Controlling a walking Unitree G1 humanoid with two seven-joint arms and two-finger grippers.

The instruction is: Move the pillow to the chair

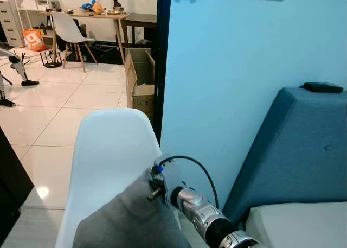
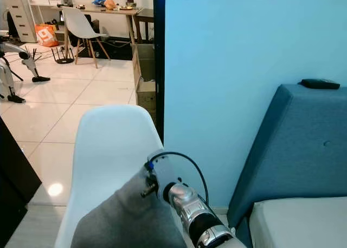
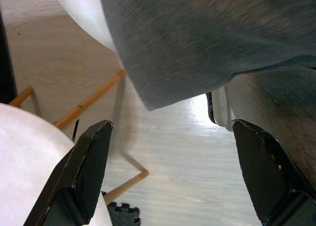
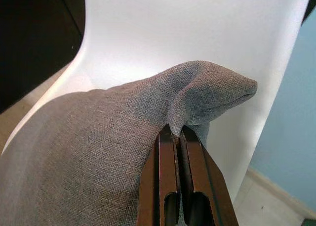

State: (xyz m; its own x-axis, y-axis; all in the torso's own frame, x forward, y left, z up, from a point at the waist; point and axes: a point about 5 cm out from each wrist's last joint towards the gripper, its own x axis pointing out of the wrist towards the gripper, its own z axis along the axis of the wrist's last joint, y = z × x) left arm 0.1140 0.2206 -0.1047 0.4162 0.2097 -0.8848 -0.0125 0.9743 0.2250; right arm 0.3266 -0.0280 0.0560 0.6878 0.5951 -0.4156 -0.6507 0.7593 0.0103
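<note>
Two black fingers of my right gripper [image 4: 177,137] are clenched on a corner of the grey pillow [image 4: 94,137], the fabric bunched into a fold just above the fingertips. The pinched corner points up toward the backrest of the white chair [image 1: 111,145], and from there the pillow's long axis runs down and toward me, over the seat. In the head views the pillow lies against the lower part of the backrest, its top corner by my right wrist [image 1: 184,196], where a black cable loops up.

My left gripper [image 3: 170,171] is released, fingers spread wide, beside the pillow's near edge; between them I see pale wood flooring and a wooden leg of a round white table.

Beside the chair stands a blue wall [image 1: 244,69], and at right a blue sofa [image 1: 303,150] with a dark flat object [image 1: 322,87] on top of its back. An open cardboard box [image 1: 142,82] stands on the white tiles beyond; I cannot tell what it holds. Farther back stand a desk [image 1: 92,13] and another white chair [image 1: 69,31].
</note>
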